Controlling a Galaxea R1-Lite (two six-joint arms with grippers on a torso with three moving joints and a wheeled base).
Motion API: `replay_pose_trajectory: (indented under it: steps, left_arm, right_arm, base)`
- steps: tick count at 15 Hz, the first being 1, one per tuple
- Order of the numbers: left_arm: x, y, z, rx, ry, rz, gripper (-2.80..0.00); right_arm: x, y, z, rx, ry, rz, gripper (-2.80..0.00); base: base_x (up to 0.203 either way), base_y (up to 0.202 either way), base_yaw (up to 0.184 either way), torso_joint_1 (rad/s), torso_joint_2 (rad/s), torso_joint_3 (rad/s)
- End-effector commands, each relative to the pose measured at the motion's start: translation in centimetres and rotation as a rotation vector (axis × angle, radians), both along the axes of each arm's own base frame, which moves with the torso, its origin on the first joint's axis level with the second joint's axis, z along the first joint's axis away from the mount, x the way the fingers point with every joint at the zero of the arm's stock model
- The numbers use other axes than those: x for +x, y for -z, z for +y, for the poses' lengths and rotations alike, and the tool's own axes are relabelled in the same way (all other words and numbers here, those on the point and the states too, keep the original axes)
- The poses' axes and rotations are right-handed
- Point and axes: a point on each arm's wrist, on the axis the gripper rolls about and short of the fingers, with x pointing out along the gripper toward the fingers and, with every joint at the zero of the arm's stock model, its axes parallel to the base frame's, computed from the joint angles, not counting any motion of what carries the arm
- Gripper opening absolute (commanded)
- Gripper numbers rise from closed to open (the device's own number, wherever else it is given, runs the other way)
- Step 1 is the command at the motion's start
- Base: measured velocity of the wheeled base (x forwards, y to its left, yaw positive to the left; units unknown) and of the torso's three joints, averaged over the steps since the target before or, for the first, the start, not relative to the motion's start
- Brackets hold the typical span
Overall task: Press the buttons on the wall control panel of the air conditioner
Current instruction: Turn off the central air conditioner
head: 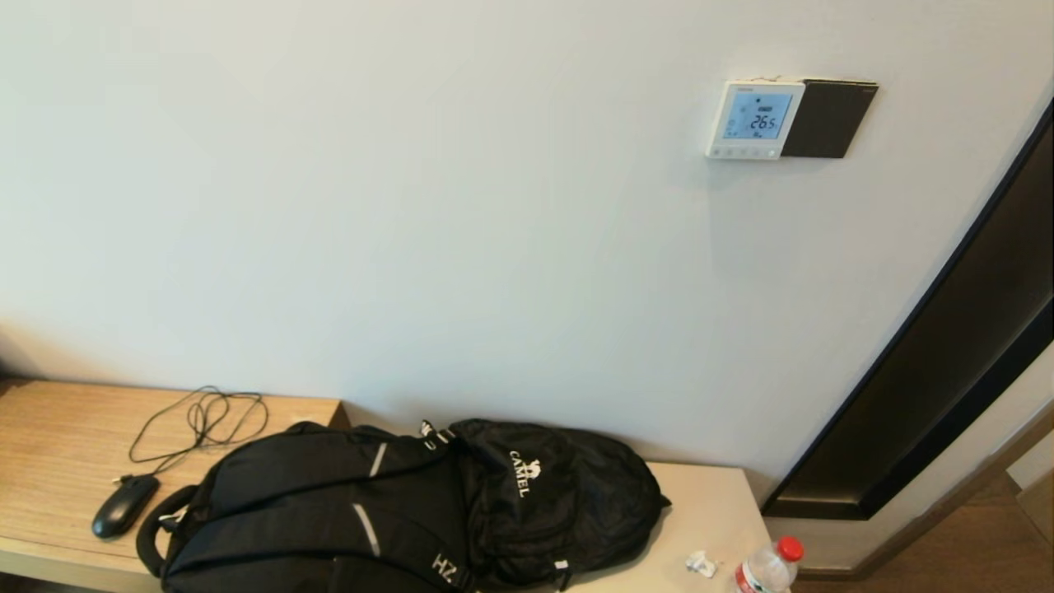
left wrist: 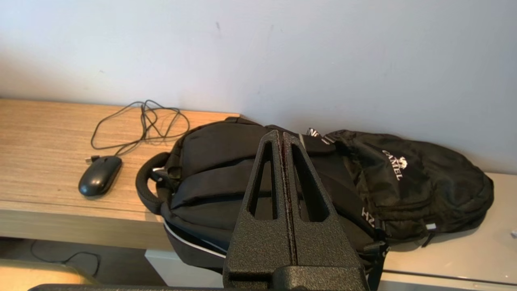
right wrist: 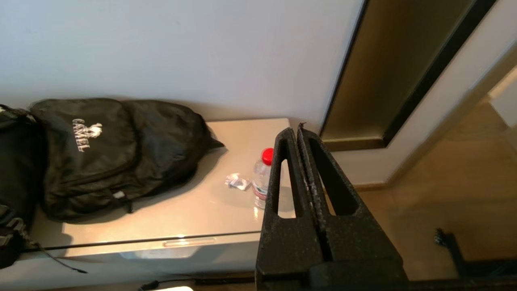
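The white air conditioner control panel (head: pixel 755 119) hangs on the wall at the upper right of the head view. Its screen is lit light blue and shows 26.5. The row of tiny pale buttons (head: pixel 743 151) runs along its bottom edge. Neither arm shows in the head view. My left gripper (left wrist: pixel 281 134) is shut and empty, low before the black backpack. My right gripper (right wrist: pixel 295 130) is shut and empty, low near the water bottle. Both are far below the panel, which is out of both wrist views.
A dark square plate (head: pixel 827 119) adjoins the panel's right side. A black backpack (head: pixel 395 511), a black wired mouse (head: pixel 123 505), a water bottle (head: pixel 766 568) and a crumpled wrapper (head: pixel 700 563) lie on the bench (head: pixel 58 436). A dark door frame (head: pixel 947 371) stands at right.
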Motion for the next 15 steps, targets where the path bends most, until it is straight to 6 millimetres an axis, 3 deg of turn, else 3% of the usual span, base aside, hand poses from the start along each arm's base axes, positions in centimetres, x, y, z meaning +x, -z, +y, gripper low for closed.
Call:
replay_pose_trajectory:
  steps: [1,3,6,15]
  left_arm:
    - [0.0,0.0,0.0,0.000,0.000,-0.002,-2.80]
    - [0.0,0.0,0.0,0.000,0.000,-0.002,-2.80]
    - [0.0,0.0,0.0,0.000,0.000,-0.002,-2.80]
    - [0.0,0.0,0.0,0.000,0.001,-0.002,-2.80]
  right_arm:
    - [-1.2,0.2,0.1,0.007,-0.017,-0.080,-2.80]
    - [-2.1,0.7,0.2,0.011,-0.054,-0.120,-2.80]
    - [-1.7,1.7,0.3,0.010,-0.099,-0.097,-2.80]
    - [-1.7,1.6,0.3,0.032,-0.105,-0.117,-2.80]
  base:
    - [0.000,0.000,0.000,0.000,0.00,0.000]
    - [0.000,0.000,0.000,0.000,0.00,0.000]
    - [0.000,0.000,0.000,0.000,0.00,0.000]
    - [0.000,0.000,0.000,0.000,0.00,0.000]
